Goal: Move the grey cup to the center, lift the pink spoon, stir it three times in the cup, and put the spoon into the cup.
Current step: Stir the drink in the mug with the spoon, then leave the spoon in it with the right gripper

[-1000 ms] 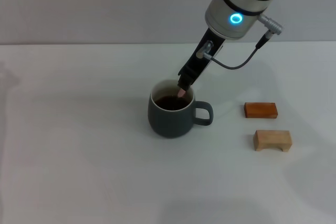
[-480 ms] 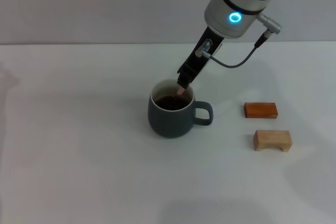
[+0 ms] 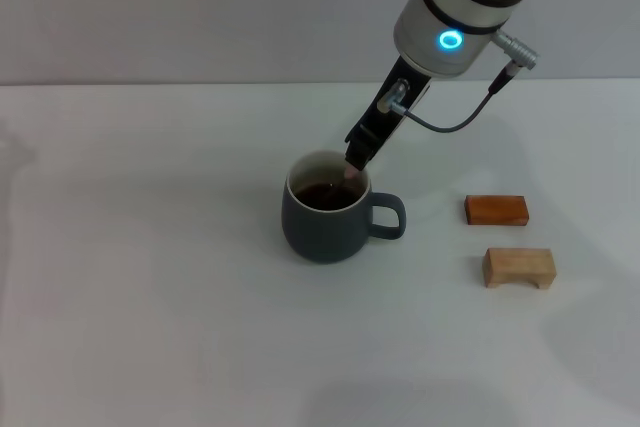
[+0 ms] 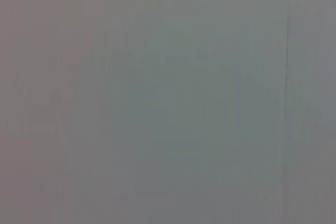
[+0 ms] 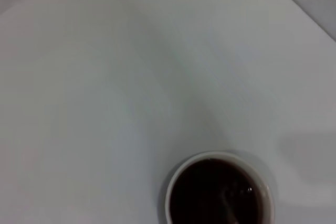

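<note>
The grey cup point(image 3: 322, 232) stands near the table's middle, handle to the right, with dark liquid inside. My right gripper point(image 3: 357, 157) slants down over the cup's far right rim, shut on the pink spoon point(image 3: 351, 175). Only a short pale pink piece of the handle shows below the fingers, and the spoon's lower end dips into the liquid. In the right wrist view the cup point(image 5: 210, 155) is seen from above, with a faint spoon shape point(image 5: 227, 203) in the dark liquid. My left gripper is out of sight, and the left wrist view is a blank grey.
To the right of the cup lie an orange-brown flat block point(image 3: 496, 210) and, nearer me, a light wooden block point(image 3: 519, 267). The white table point(image 3: 150, 277) stretches left and front of the cup.
My right gripper and the spoon have shifted slightly to the right along the cup's far rim. The cup and both blocks have stayed put.
</note>
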### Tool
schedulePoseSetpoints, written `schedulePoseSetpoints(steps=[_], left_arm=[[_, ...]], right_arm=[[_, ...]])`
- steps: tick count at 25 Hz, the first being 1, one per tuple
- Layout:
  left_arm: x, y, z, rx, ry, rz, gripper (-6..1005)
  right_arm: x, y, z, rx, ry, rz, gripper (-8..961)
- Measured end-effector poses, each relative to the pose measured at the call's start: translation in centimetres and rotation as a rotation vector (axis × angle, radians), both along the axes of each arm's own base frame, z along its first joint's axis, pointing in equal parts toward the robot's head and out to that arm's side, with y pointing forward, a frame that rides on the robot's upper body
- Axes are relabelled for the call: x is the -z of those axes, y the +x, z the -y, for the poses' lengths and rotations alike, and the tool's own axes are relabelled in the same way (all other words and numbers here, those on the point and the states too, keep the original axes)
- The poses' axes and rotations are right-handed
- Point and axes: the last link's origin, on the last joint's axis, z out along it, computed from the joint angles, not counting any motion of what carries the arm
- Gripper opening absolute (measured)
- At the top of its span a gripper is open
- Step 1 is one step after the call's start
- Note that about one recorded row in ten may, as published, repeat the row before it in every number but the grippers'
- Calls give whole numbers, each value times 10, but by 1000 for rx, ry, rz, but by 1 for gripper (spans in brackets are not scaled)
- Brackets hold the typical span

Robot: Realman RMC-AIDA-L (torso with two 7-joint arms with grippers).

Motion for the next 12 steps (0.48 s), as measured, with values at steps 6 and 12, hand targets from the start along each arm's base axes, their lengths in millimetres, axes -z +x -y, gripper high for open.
schedulePoseSetpoints(steps=[6, 12], left_arm=[[0, 1, -1, 3, 1, 1, -2], [1, 1, -1, 3, 1, 3, -2]], right_arm=[[1, 0, 0, -5, -2, 9, 186], [0, -2, -3, -28, 16, 7, 179]])
